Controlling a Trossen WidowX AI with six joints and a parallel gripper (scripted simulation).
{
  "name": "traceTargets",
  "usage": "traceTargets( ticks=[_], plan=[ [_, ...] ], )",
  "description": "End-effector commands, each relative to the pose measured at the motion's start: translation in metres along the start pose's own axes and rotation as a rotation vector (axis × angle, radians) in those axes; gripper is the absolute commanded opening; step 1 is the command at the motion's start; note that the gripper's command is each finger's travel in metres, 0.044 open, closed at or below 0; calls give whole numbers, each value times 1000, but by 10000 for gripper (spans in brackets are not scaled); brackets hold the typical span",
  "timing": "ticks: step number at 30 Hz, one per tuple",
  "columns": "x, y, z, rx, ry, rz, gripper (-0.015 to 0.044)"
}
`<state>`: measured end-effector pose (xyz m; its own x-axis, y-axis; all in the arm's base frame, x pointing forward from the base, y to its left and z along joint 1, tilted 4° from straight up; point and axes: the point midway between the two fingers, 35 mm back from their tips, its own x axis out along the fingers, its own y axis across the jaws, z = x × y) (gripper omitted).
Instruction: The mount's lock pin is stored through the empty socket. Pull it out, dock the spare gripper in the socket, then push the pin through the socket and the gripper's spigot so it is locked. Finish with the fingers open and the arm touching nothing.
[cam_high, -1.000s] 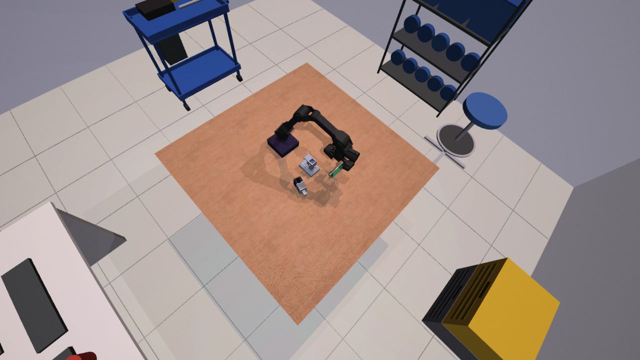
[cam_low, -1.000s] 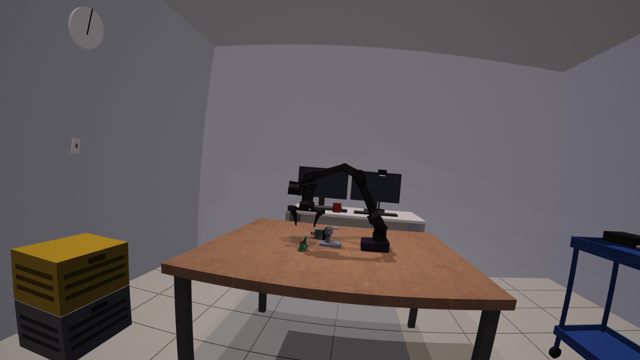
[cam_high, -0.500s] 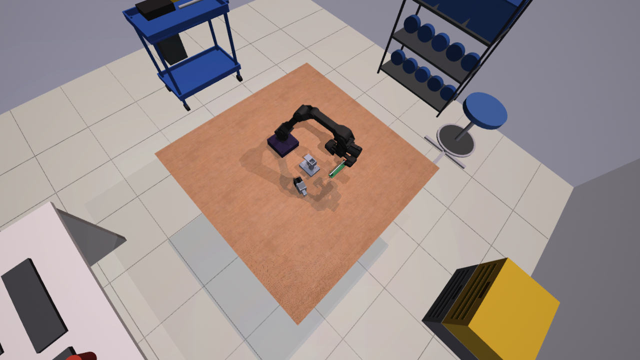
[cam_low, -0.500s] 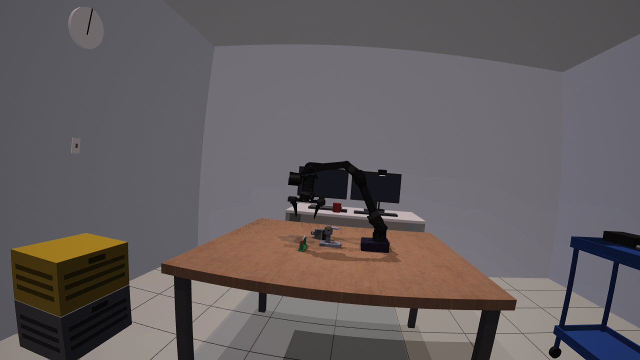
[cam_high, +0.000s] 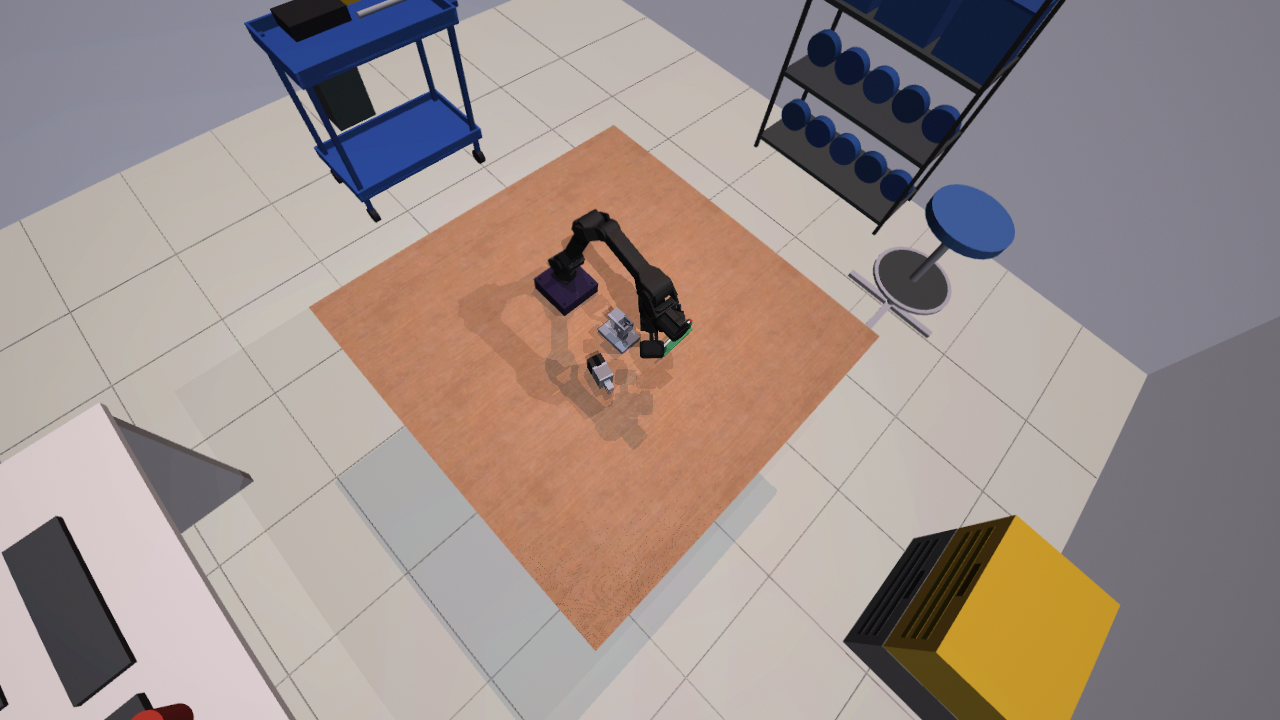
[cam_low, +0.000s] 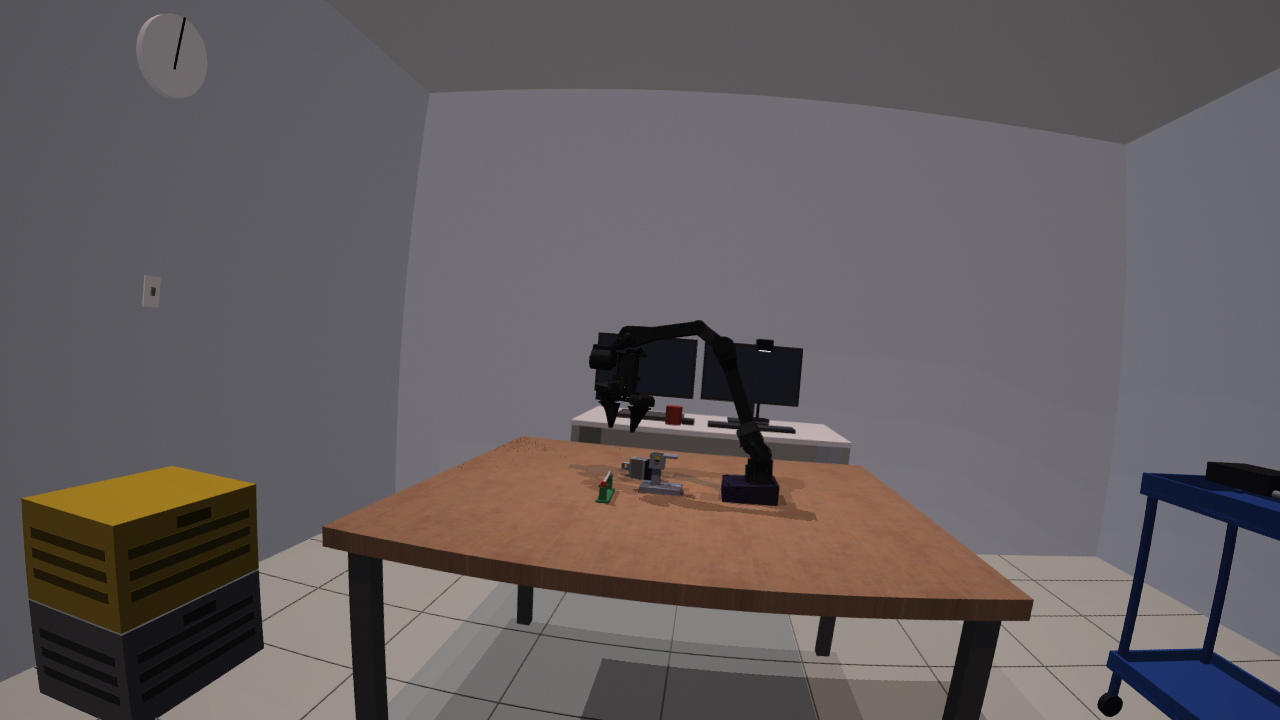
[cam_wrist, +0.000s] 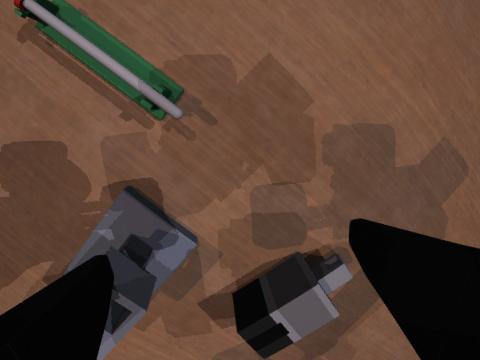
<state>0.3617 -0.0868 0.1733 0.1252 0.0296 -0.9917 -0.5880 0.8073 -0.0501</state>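
My gripper (cam_low: 622, 428) (cam_wrist: 232, 251) is open and empty, high above the table. The lock pin (cam_wrist: 102, 57), grey with a red head, lies along a green cradle (cam_high: 677, 340) (cam_low: 605, 494) (cam_wrist: 120, 53), at upper left in the wrist view. The grey mount (cam_high: 617, 333) (cam_low: 659, 488) (cam_wrist: 131, 215) stands on the table; no pin shows in its socket, and my left finger hides part of it in the wrist view. The spare gripper (cam_high: 600, 369) (cam_low: 638, 467) (cam_wrist: 306, 312), black and grey, lies beside the mount, between my fingertips in the wrist view but far below; its grey spigot (cam_wrist: 336, 275) points right.
The arm's dark base block (cam_high: 565, 288) (cam_low: 750, 489) stands on the wooden table (cam_high: 572, 537) (cam_low: 680, 555), near the mount. A desk with monitors and a red mug (cam_low: 674, 414) is beyond the table. A blue cart (cam_high: 393, 147), a stool (cam_high: 969, 221) and stacked crates (cam_high: 1020, 617) stand around it.
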Motion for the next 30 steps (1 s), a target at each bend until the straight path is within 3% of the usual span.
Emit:
traceTargets(
  ticks=[1, 9, 22, 30],
  plan=[
    [2, -25, -67, 540, 32, -29, 440],
    [2, -37, -132, 1067, 49, -64, 440],
    [4, -38, -133, 1078, 49, -65, 440],
    [43, -43, -134, 1078, 49, -65, 440]
  ],
)
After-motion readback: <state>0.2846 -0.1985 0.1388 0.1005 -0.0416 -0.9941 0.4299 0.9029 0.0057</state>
